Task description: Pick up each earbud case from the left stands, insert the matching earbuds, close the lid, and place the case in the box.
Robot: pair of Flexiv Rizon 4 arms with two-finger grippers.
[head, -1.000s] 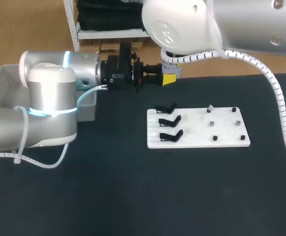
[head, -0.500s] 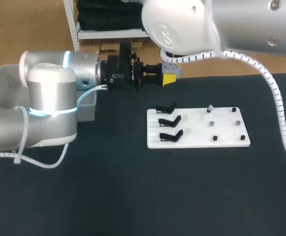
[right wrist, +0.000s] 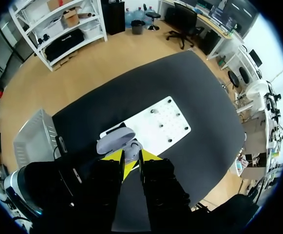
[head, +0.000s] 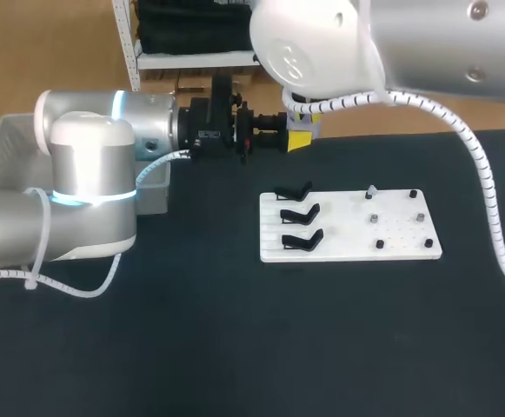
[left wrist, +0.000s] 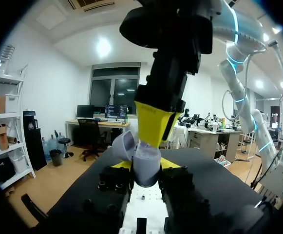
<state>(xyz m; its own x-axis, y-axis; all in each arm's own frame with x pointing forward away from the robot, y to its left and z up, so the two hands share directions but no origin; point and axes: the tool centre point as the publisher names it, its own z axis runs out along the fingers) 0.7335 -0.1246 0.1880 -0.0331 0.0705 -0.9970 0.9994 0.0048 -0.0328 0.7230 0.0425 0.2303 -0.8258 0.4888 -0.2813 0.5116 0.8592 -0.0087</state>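
Note:
My left gripper (left wrist: 146,166) is shut on a lavender earbud case (left wrist: 142,163), its lid standing open, held above the table's far edge. In the head view the left gripper (head: 278,140) points rightward from the left arm. My right gripper (left wrist: 150,136) comes down from above, its yellow tip meeting the case's open mouth. In the right wrist view the case (right wrist: 118,141) sits just ahead of the right gripper (right wrist: 131,157). Any earbud is hidden. The white stand plate (head: 391,248) carries three bare black stands (head: 297,228) on its left and small pegs on its right.
A grey box (head: 4,139) stands at the table's far left, partly behind my left arm. The white plate lies right of the middle. My right arm (head: 426,43) crosses over the far right of the table.

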